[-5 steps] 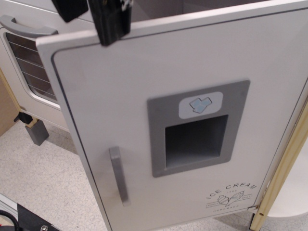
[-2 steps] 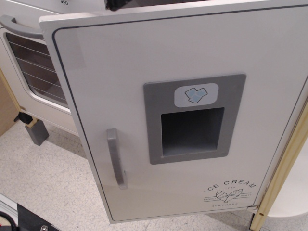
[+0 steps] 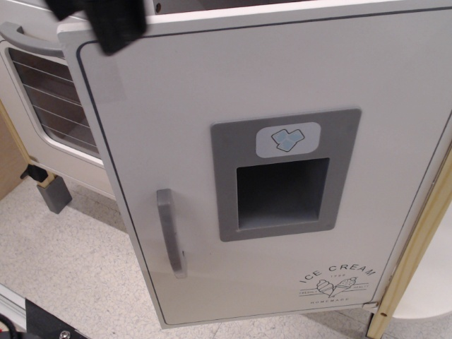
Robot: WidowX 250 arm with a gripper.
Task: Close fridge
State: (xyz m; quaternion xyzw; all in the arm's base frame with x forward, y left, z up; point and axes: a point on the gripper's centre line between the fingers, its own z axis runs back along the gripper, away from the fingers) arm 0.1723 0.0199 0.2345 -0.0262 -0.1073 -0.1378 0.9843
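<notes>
Single view, observation.image. The fridge (image 3: 282,183) door fills most of the frame, centre and right. It is white, with a grey recessed dispenser panel (image 3: 284,174) at centre, a vertical grey handle (image 3: 170,232) at lower left of the door, and the "ICE CREAM" logo (image 3: 337,282) at lower right. The door stands ajar: its free left edge projects forward of the oven door (image 3: 49,99) seen at the left edge of the frame, and a dark gap shows along the top of the door. The hinge side appears to lie at the right, beside a pale wooden post (image 3: 413,247).

The gripper (image 3: 106,21) shows only as a dark, blurred shape at the upper left of the frame, over the door's top left corner. Whether its fingers are spread or pressed together cannot be told; it does not appear to pinch anything. Contact with the door cannot be confirmed.

A small grey block (image 3: 54,192) sits on the speckled floor (image 3: 70,268) at lower left, below the oven door.

Assessment: the closing push is in hand and not complete. The next move calls for pressure on the door face near its free left edge, directed away from the camera toward the cabinet, until the door seats flush. Risk, judged: a contact placed on the corner may slip off the edge.
</notes>
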